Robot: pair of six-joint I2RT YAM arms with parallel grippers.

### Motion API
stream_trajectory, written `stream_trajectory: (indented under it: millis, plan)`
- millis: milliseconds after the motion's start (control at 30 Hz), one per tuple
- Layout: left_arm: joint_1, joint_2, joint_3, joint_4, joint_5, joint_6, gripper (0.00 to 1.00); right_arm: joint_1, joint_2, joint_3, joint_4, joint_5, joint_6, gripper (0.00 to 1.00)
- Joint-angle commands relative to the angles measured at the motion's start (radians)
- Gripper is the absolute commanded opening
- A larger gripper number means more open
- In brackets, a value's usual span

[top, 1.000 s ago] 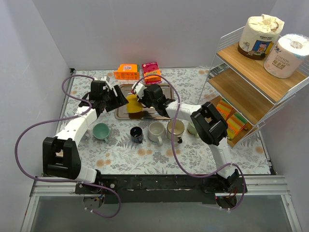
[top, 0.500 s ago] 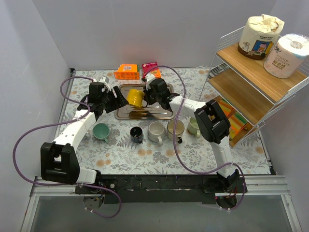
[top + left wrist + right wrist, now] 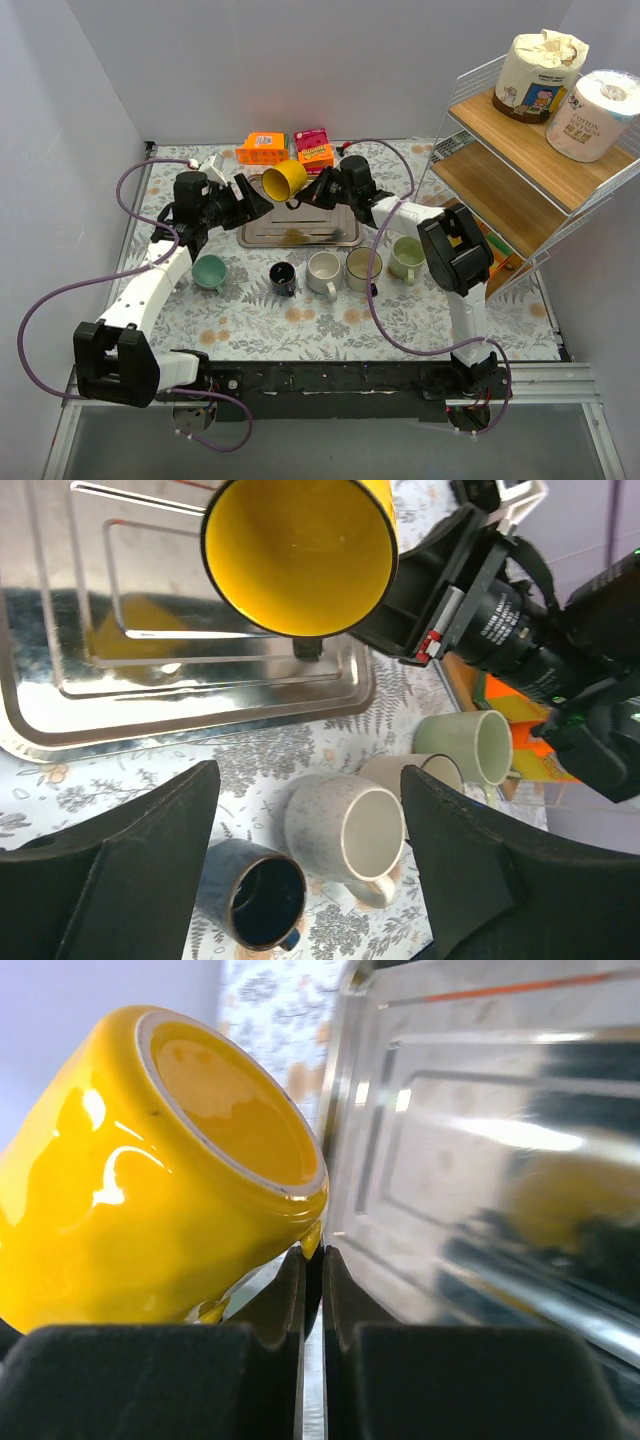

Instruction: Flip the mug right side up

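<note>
mid-flip: yellow mug (image 3: pixel 284 179) held by its handle in r gripper (image 3: pixel 313 191), jaws pinched, up over far tray (image 3: pixel 315 228), mouth sideways. l gripper (image 3: pixel 248 197) wide, empty, just left. next: hand mug over to l gripper, set down.

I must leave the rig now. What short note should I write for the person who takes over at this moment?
The left claw is open and empty. It points at the mouth of the mug without touching it.
The right claw is shut on the mug, apparently at the handle.
The mug hangs in the air above the tray, on its side, mouth toward the left claw.
Done: mug gripped, off the tray, about half turned.
Left: close the left claw on the mug, open the right claw, set the mug down mouth up.
</note>
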Motion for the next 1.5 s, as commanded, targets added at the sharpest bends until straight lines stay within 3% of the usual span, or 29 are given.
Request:
stream_trajectory:
  millis: [0,200,367,633,933,1267,1467]
  plan:
    - [-0.013,-0.064,-0.017,0.073,0.104,-0.004,0.73,0.021,-0.133,-0.024,0.294,-0.09,0.406,0.01]
    - [-0.045,-0.09,-0.04,0.195,0.113,-0.062,0.76,0.047,-0.195,-0.105,0.446,-0.029,0.699,0.01]
    - [-0.071,-0.102,-0.025,0.253,0.033,-0.064,0.76,0.081,-0.259,-0.131,0.409,0.035,0.779,0.01]
    - [-0.107,-0.12,0.006,0.291,-0.103,-0.025,0.7,0.133,-0.348,-0.117,0.23,0.152,0.743,0.01]
    - [-0.116,-0.197,-0.054,0.403,-0.08,-0.03,0.7,0.147,-0.389,-0.119,0.115,0.21,0.691,0.01]
    - [-0.122,-0.11,-0.002,0.324,-0.068,-0.033,0.6,0.164,-0.411,-0.05,-0.045,0.272,0.617,0.01]
    - [-0.133,-0.131,-0.01,0.291,-0.108,-0.033,0.67,0.165,-0.411,-0.044,-0.046,0.275,0.611,0.01]
